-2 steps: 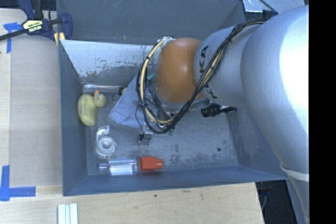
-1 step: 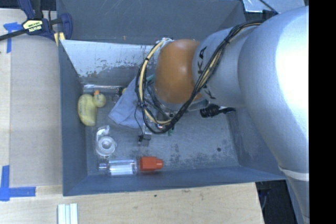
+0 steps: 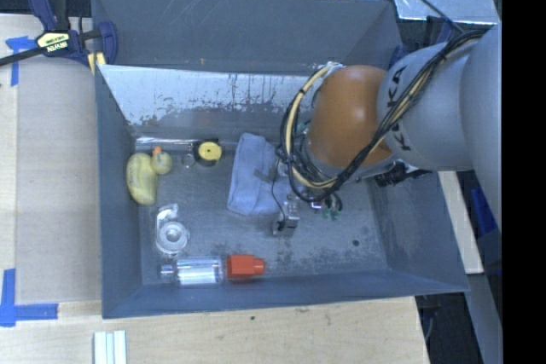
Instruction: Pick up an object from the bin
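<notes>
Grey metal bin (image 3: 119,209) w/ sloped walls and a scuffed, speckled floor; we see only a handful of loose things in it, most toward the view's left. The arm (image 3: 452,111) comes in from the view's right, w/ its orange cover (image 3: 345,119) and a bundle of cables (image 3: 299,153) looped round the wrist.

The claw (image 3: 284,224) is down low near the bin's floor, approx mid-bin and a bit toward the near wall. We can't tell whether it's released or clenched: the tip is small and dark against the floor, and the wrist and cables crowd it from above. We see nothing between its tips, so we don't call it a grasp.

Nearest thing is a blue-grey cloth (image 3: 250,175), crumpled, lying mid-floor just to the claw's left in the view and reaching up toward the back wall. The claw's tip is just beside the cloth's lower right corner; touching or not, we can't make out. The cloth's right edge is partly covered by the cables and wrist.

Well apart, by the left wall: a yellow rubber duck (image 3: 142,176), w/ a small yellow round piece (image 3: 209,152) to its right near the back wall. Below the duck is a clear plastic piece (image 3: 171,234), its kind hard to read. Along the near wall lies a clear bottle (image 3: 198,272) on its side, w/ an orange-red cap (image 3: 246,267) pointing toward the claw's side.
</notes>
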Motion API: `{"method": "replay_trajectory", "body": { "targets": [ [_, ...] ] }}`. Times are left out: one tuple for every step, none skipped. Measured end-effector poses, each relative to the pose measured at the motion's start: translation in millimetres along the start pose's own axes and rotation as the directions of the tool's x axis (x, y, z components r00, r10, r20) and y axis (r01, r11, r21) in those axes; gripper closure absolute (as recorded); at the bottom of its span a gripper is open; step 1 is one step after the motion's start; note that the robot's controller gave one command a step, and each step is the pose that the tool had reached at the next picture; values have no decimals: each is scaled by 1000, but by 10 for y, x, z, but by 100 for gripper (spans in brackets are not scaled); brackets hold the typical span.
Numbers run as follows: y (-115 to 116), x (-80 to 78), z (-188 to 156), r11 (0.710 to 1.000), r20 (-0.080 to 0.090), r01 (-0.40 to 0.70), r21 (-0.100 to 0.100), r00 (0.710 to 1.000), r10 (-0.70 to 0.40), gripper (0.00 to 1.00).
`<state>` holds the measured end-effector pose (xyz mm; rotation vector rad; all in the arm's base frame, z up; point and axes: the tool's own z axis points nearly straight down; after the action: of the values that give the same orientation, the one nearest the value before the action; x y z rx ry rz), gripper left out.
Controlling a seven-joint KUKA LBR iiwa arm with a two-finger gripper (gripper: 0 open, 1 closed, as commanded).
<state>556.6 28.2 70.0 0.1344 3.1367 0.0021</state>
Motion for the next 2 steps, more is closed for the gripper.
{"method": "replay_trajectory", "body": {
  "targets": [
    [357, -275, -53, 980, 5, -198, -2, 980, 198, 100],
    [357, -275, -53, 980, 5, -198, -2, 980, 198, 100]
  ]
}}
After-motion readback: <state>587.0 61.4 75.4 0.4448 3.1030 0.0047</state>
